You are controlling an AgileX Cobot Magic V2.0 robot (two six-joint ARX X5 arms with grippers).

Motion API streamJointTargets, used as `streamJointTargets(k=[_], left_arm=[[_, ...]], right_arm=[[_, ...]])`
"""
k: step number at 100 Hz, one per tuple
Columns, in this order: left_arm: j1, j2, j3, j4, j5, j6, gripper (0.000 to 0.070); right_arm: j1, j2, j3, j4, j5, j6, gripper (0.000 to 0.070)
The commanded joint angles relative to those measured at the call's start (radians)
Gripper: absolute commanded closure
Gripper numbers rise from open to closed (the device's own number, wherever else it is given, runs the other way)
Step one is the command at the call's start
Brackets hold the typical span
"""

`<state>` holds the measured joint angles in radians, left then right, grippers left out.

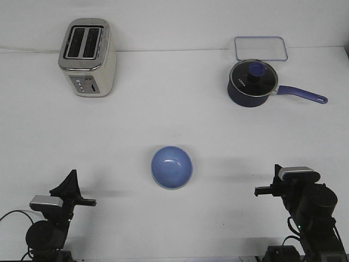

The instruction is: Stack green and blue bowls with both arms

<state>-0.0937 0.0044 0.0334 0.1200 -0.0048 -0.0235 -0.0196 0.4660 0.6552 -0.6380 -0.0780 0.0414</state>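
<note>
Bowl (pixel 172 167), blue, sits mid-table between the two arms, with only a blue edge showing along its lower side; the green bowl may be nested under it, though I can't confirm that from this view. No separate green bowl shows anywhere. Left gripper (pixel 70 185) is parked at the near-left corner, well apart from the bowl; its fingers look pressed together into a point and hold nothing. Right gripper (pixel 262 191) is parked near-right, also well apart; its jaws are closed. Toaster (pixel 87 57) is far left; pan (pixel 252 83) and clear lid (pixel 260 48) are far right.

Risks: if the stack is already done, any new reach could knock or tip it. If the green bowl is actually missing, the task can't finish. A rim pinch on matte bowls could slip.
</note>
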Motion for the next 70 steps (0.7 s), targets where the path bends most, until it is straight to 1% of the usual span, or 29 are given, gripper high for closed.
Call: streamJointTargets(k=[1,25,36,45,59,70], left_arm=[[0.001,-0.001,-0.019,0.013,-0.003,0.011,0.0689],[0.001,-0.001,-0.019,0.013,-0.003,0.011,0.0689],[0.001,-0.001,-0.019,0.013,-0.003,0.011,0.0689],[0.001,-0.001,-0.019,0.013,-0.003,0.011,0.0689],[0.001,-0.001,-0.019,0.013,-0.003,0.011,0.0689],[0.001,-0.001,-0.019,0.013,-0.003,0.012,0.0689]], right_arm=[[0.002,0.000,0.006,0.011,0.000,0.007,0.0700],[0.006,-0.004,0.005,0.012,0.011,0.006,0.0700],[0.006,-0.048,-0.018,0.028,0.007,0.006,0.0700],[0.005,-0.117,-0.079,0.097,0.008,0.006,0.0700],[-0.002,-0.246,-0.214,0.252,0.007,0.007,0.0700],[-0.002,-0.342,-0.308,0.325,0.008,0.006,0.0700]])
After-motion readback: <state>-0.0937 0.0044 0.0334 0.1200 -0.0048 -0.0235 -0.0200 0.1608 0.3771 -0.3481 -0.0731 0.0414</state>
